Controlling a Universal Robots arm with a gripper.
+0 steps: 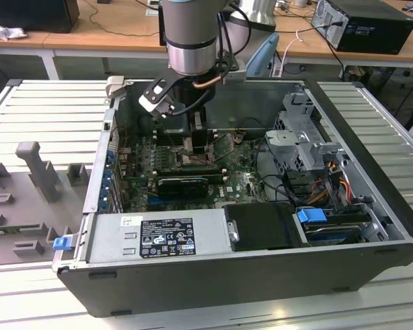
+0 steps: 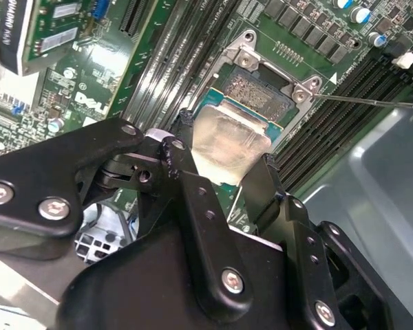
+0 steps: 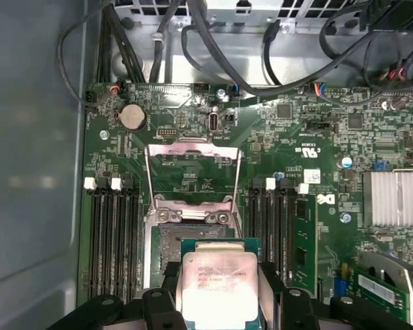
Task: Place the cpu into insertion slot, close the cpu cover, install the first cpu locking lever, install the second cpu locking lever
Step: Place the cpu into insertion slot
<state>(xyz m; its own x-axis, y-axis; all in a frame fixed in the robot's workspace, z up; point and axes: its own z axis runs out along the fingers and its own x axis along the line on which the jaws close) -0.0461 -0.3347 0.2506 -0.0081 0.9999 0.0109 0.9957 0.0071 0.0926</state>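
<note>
Gripping the cpu (image 3: 217,289) by its edges in the gripper's (image 3: 220,271) clamped jaws right over the insertion slot (image 3: 171,240), so could totally mangle the slot if dropped in tilted or off-centre.

Silvery-beige cpu (image 3: 217,285), green circuit board (image 3: 289,148), black end effector (image 2: 226,141).

The computer case (image 1: 213,275) is being overlooked in the exterior view; the insertion slot (image 3: 168,244) (image 2: 258,89) is being framed closely in both wrist views
</note>
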